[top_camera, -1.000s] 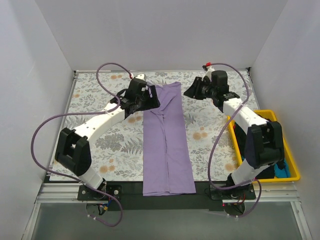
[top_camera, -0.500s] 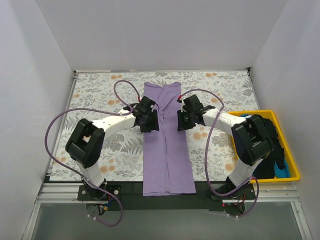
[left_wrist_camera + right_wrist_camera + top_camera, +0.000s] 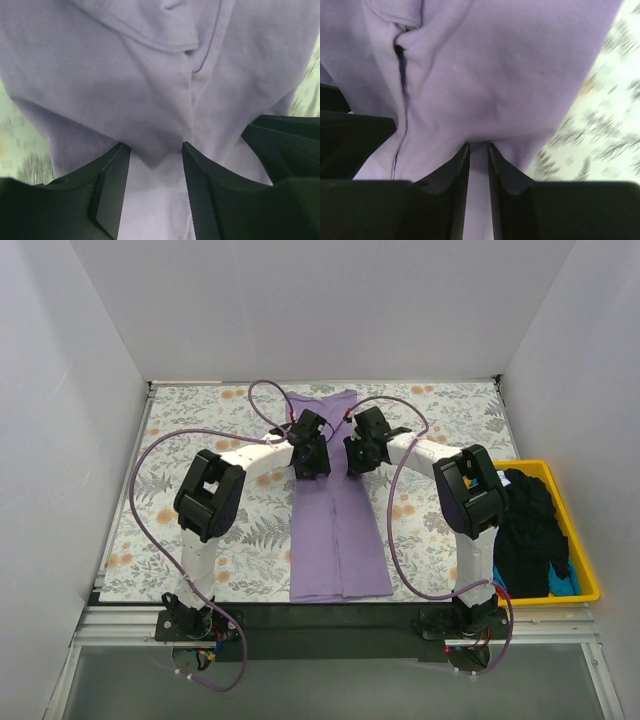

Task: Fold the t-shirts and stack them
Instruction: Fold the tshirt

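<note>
Shirt: the lavender shirt (image 3: 338,540) lies as a long strip down the centre of the overhead frame.
Left: the left gripper (image 3: 155,150) has its jaws open around a pucker of cloth, upper centre.
Right: the right gripper (image 3: 478,147) has its jaws nearly together, pinching the opposite edge, level with its partner.
Why: we reckon matched grips would let the strip lift evenly for a crosswise fold.
Waiting: black shirts (image 3: 528,525) sit in the tray (image 3: 590,585), right edge.

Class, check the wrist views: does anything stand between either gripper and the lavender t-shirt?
Nothing visible does. Fabric of the lavender t-shirt sits bunched between the jaws of the left gripper and the right gripper.
</note>
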`<act>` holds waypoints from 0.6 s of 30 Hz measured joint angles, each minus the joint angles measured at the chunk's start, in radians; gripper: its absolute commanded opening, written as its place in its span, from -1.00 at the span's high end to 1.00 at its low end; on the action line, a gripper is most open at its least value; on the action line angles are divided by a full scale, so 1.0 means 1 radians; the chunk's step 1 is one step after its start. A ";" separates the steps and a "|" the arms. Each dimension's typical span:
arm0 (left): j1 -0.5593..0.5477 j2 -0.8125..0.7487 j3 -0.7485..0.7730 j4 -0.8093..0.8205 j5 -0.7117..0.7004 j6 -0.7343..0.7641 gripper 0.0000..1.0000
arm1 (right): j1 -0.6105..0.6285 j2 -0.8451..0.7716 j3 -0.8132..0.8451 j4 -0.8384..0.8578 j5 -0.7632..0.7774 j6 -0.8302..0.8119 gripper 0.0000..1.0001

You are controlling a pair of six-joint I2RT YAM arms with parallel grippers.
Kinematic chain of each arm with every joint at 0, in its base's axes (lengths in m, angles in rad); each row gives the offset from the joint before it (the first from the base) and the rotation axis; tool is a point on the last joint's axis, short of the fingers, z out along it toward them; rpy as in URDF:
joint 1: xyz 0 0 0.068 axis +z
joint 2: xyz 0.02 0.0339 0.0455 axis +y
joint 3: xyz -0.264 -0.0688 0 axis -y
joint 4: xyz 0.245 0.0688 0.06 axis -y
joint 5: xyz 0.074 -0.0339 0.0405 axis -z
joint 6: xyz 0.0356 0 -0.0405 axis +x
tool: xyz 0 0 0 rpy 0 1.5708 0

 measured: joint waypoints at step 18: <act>-0.034 -0.441 -0.263 -0.217 -0.092 -0.056 -0.45 | 0.018 -0.513 -0.352 -0.206 -0.014 0.093 -0.06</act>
